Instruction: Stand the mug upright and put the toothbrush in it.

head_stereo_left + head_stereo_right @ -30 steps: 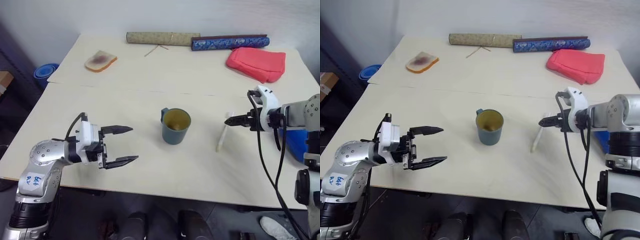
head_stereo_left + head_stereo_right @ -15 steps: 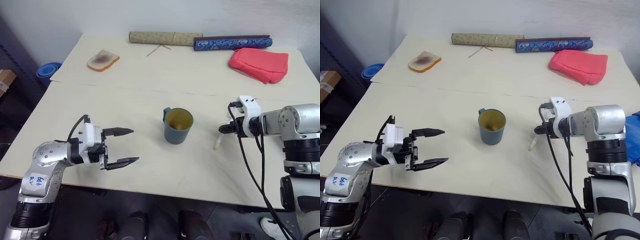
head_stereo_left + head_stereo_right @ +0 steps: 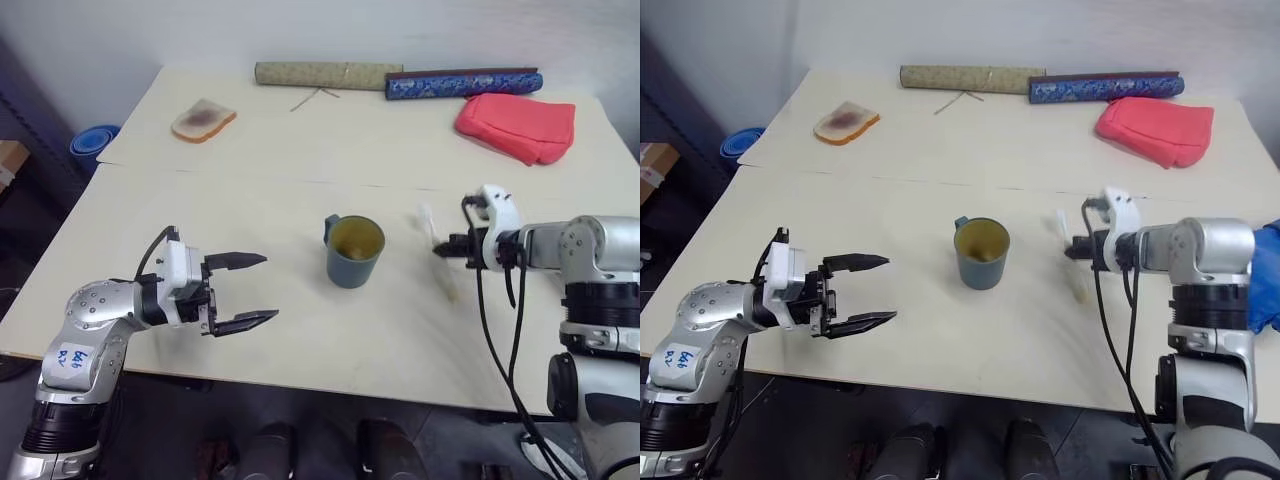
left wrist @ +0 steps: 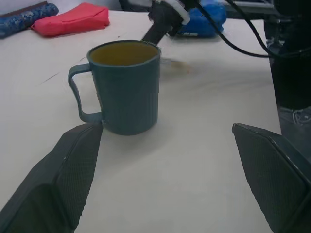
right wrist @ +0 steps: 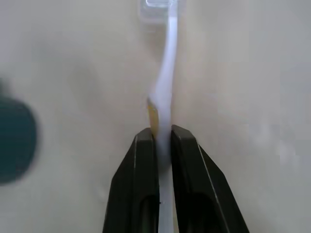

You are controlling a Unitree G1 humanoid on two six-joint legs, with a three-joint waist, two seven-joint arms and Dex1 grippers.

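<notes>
Right hand (image 5: 163,133) pinches the toothbrush (image 5: 167,77) beside the upright mug (image 3: 354,251).

Robot test bench in a lab or plain workroom, not a home. Two pale wooden tabletops (image 3: 300,330) are butted together against a bare white wall (image 3: 300,30). Unrelated props are scattered well beyond the left gripper (image 3: 243,291): a slice of toast (image 3: 203,120), two rolled mats (image 3: 327,75), a red pouch (image 3: 516,125). Stacked blue bowls (image 3: 92,146) are seen on the floor.
</notes>
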